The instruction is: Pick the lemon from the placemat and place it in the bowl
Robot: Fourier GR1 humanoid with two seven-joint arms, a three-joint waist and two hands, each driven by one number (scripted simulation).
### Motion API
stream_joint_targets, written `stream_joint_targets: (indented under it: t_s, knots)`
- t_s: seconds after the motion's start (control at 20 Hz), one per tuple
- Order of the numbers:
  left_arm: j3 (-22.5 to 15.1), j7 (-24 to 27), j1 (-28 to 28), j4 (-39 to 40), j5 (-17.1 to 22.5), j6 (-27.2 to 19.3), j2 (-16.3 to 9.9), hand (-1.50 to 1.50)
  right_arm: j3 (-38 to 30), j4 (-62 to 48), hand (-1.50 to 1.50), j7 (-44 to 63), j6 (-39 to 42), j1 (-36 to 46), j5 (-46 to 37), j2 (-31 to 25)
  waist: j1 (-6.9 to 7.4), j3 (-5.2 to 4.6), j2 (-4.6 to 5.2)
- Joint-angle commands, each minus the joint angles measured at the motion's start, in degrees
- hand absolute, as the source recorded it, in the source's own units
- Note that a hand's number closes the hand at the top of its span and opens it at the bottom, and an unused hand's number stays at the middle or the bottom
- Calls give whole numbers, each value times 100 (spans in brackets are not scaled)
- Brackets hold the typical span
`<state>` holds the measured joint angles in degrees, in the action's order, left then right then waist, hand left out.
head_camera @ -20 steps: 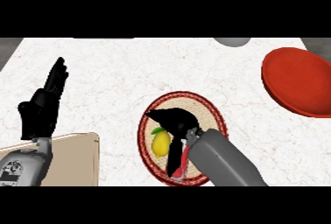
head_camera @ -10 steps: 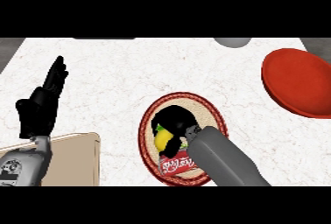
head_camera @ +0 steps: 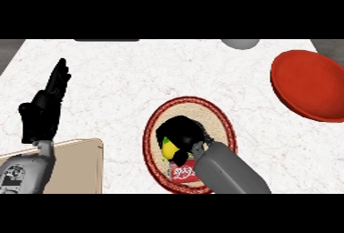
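Lemon (head_camera: 169,149) on placemat (head_camera: 222,119), under curled right fingers (head_camera: 181,133)

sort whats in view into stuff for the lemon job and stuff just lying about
For the job:
lemon, under the right hand, whose fingers curl round it
placemat, round, red-rimmed
bowl, red, far right, apart from the placemat

Just there:
left hand, open, resting at the left edge
board, tan, lower left
grey object at the top edge

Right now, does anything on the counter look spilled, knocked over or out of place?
A red soda can lies on its side on the placemat. The right hand is curled over the lemon on the round placemat, the red bowl sits upright, and the left hand rests open.
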<state>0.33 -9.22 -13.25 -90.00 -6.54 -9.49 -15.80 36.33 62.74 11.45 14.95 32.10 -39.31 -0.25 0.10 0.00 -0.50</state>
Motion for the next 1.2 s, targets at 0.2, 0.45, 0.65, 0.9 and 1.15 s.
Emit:
stream_joint_targets:
  t_s: [0.2, 0.45, 0.65, 0.9, 1.15]
  knots:
    - [-30, 33, -177, 226, -201, -155, 185, 0, 751, 1815, 150, 1982, -1008, -1326, -422, 25, -102, -1, 30]
    - [146, -192, -18, -130, -15, 59, -65, 0, 535, 3473, 150, 2499, -1683, -1608, -199, 24, -144, 3, -1]
    - [46, -122, 315, -323, -50, 2, 87, 0, 260, 4698, 150, 2822, -1847, -1978, -650, -209, -150, 2, -2]
    - [128, 117, 303, -115, -60, 76, 55, 0, 168, 5676, 150, 3729, -1808, -2289, -1578, -385, -112, -3, 17]
    - [103, 19, -53, 124, -90, 63, 200, 0, -1208, 5791, 150, 3635, -1557, -1861, -1214, -584, -64, 0, 50]
